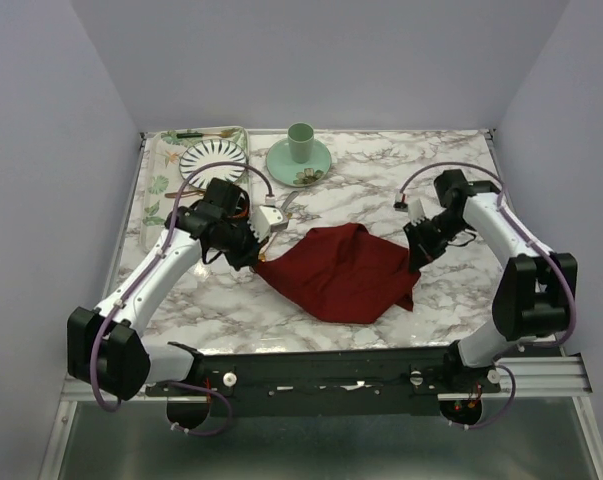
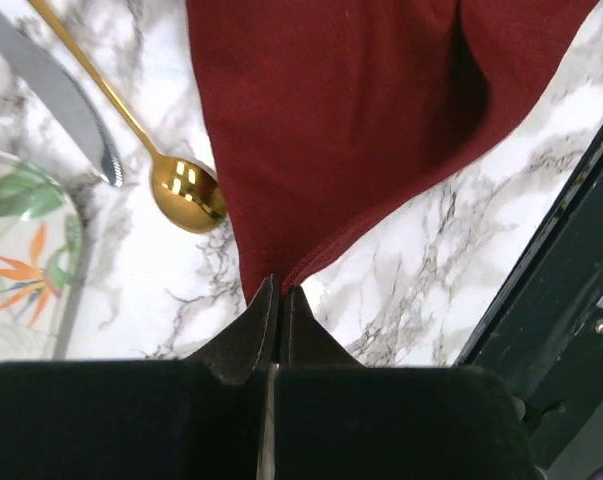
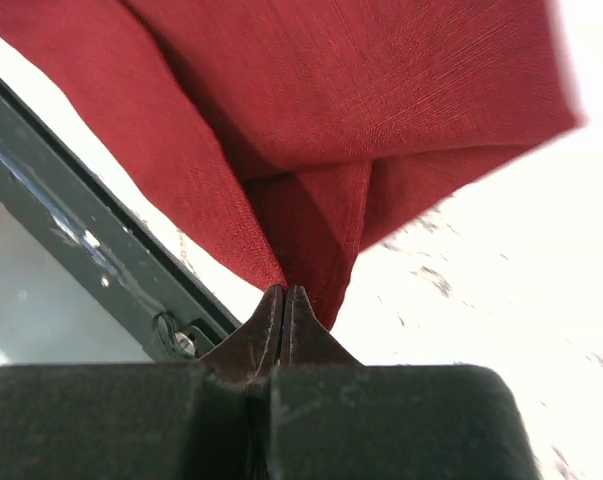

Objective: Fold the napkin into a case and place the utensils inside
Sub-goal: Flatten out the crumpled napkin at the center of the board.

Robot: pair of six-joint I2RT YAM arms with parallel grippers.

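Top external view shows the napkin [image 1: 343, 272] as a rumpled dark red heap mid-worktop [image 1: 421, 180], toward the near edge, with no neat fold made yet. The left gripper [image 2: 281, 293] and right gripper [image 3: 284, 297] each pinch one of its corners. The knife [image 2: 56, 95] and spoon [image 2: 186, 190] lie bare beside its left corner, so folding and filling both remain.

R gripper [image 3: 284, 300] pinching red napkin [image 3: 361, 110] corner, tabletop [image 3: 501, 300]

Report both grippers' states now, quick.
Left gripper: closed, pinching a corner of the napkin.
Right gripper: closed, pinching the napkin's opposite edge.
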